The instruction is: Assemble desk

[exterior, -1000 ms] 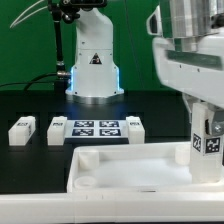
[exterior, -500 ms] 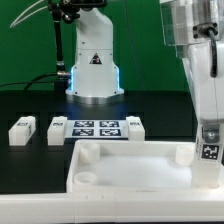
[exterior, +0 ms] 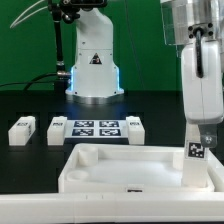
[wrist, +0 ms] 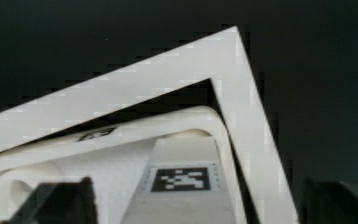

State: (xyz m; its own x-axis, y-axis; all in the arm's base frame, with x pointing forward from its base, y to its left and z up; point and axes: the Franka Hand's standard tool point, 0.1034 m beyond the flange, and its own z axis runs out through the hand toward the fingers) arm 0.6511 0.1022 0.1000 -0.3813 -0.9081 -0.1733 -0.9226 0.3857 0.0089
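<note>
Short square white plastic leg (exterior: 196, 152) stands in the lower-right corner of the wide rimmed white desk top (exterior: 120, 166); the gripper's (exterior: 199, 132) hold can't be told; tilted, it may jam the socket

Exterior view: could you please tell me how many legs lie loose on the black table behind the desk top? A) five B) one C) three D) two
C: the first leg and second leg lie on the exterior view's left of the marker board and the third leg on its right, while the fourth leg stands upright at the desk top.
</note>
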